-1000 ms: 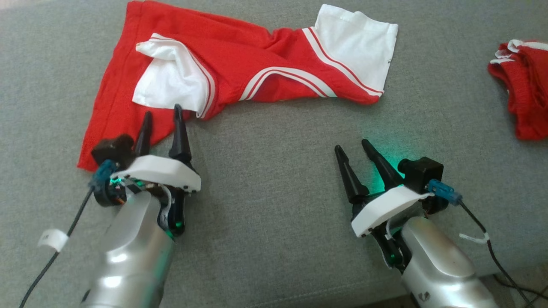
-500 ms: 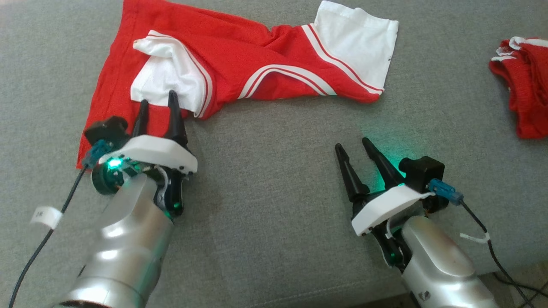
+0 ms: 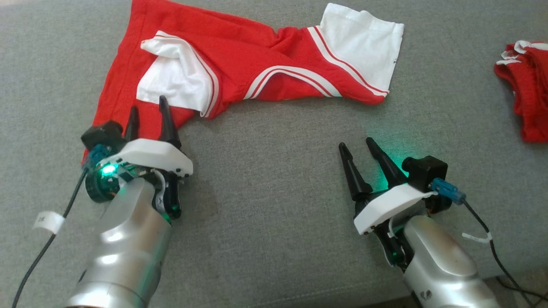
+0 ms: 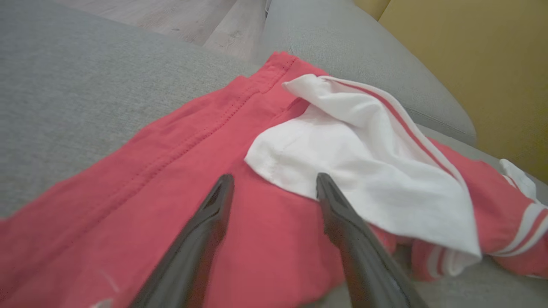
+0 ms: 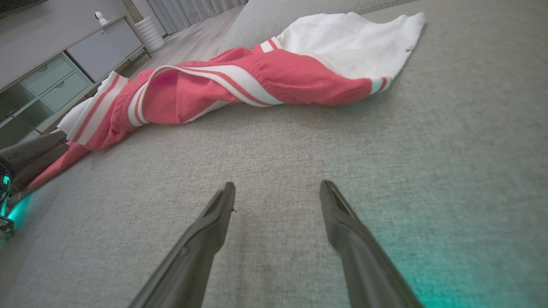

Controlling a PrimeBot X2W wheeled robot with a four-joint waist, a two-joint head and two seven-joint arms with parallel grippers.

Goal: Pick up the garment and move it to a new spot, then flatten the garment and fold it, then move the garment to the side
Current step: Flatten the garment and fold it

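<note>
Head view: left gripper (image 3: 148, 105) is reached forward over the near-left part of the garment (image 3: 239, 55), forearm angled up from the lower left. Its fingers are spread, with nothing between them, tips just short of the folded white sleeve. Right gripper (image 3: 355, 143) hovers over bare grey couch (image 3: 274, 205), well apart from the cloth, fingers spread and empty. The garment lies crumpled across the far side of the couch, one white sleeve folded in, the other out to the right.

Versus a second ago: the whole picture has shifted slightly, so the camera moved. Against the cloth, the left arm has gone further in and a bit left. The right arm is unchanged.

The left wrist hides the near hem corner. A second red garment (image 3: 524, 94) is cut off at the right edge.

Left wrist view: fingers spread above red fabric, one tip at the white sleeve's edge. Can't tell whether they touch the cloth.

Right wrist view: fingers spread over bare couch, garment ahead. The left arm (image 5: 25, 162) is a dark blur at the left edge.
</note>
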